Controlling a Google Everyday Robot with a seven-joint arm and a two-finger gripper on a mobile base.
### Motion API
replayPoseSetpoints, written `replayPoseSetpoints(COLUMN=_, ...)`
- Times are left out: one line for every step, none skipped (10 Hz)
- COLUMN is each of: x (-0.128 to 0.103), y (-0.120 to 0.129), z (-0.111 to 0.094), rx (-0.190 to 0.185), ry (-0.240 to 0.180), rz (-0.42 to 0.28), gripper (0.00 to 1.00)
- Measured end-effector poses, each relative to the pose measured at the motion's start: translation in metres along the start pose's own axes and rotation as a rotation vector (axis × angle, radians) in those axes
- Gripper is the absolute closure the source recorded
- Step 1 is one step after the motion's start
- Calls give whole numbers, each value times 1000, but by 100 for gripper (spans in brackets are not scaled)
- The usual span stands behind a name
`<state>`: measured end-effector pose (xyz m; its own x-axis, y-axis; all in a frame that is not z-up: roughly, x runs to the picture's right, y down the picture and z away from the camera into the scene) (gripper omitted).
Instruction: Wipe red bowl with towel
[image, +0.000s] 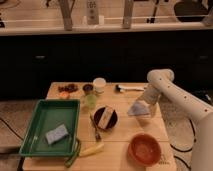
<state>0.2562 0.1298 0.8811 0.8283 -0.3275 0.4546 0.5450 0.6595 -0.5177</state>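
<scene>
Tool (147, 102) at towel (137, 109), behind red bowl (145, 149)

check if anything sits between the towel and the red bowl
Nothing visible does. The towel, by the gripper, lies behind the red bowl with bare table between; the black bowl sits aside, toward the green tray.

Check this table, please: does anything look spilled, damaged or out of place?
Nothing looks spilled or damaged. The red bowl stands upright near the front edge of the table, and the towel is farther back, at the gripper. The blue sponge sits in the green tray.
</scene>
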Motion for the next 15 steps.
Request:
replayPoseSetpoints(x=1, y=-2, z=7, rx=-11, ry=0, rz=-1, gripper=20)
replayPoseSetpoints(x=0, y=-3, z=11, rx=-19, ry=-1, rz=-2, gripper=20)
replayPoseSetpoints(x=1, y=-5, z=16, rx=-28, ry=-2, rz=0, gripper=20)
replayPoseSetpoints(x=1, y=-5, z=22, rx=-41, ry=-3, rz=1, gripper=20)
replayPoseSetpoints(x=2, y=-5, z=29, rx=-55, ry=-4, rz=-2, gripper=25)
replayPoseSetpoints(x=1, y=-5, z=34, rx=-64, ry=-5, rz=-5, gripper=34)
replayPoseSetpoints(x=2, y=-5, z=35, rx=-68, ry=-4, rz=-6, gripper=42)
replayPoseSetpoints(x=2, y=-5, z=36, rx=-72, ry=-5, rz=-8, gripper=55)
replayPoseSetpoints(x=2, y=-5, z=36, rx=-75, ry=-5, rz=-10, gripper=61)
replayPoseSetpoints(x=3, y=-4, z=37, rx=-79, ry=-1, rz=-14, gripper=72)
replayPoseSetpoints(x=4, y=-4, z=36, rx=-79, ry=1, rz=-14, gripper=84)
replayPoseSetpoints(x=4, y=-4, z=34, rx=-79, ry=2, rz=-14, gripper=92)
replayPoseSetpoints(x=4, y=-3, z=33, rx=-83, ry=3, rz=-14, gripper=99)
replayPoseSetpoints(x=5, y=-2, z=32, rx=-86, ry=4, rz=-13, gripper=100)
replayPoseSetpoints(x=5, y=-1, z=32, rx=-86, ry=4, rz=-12, gripper=100)
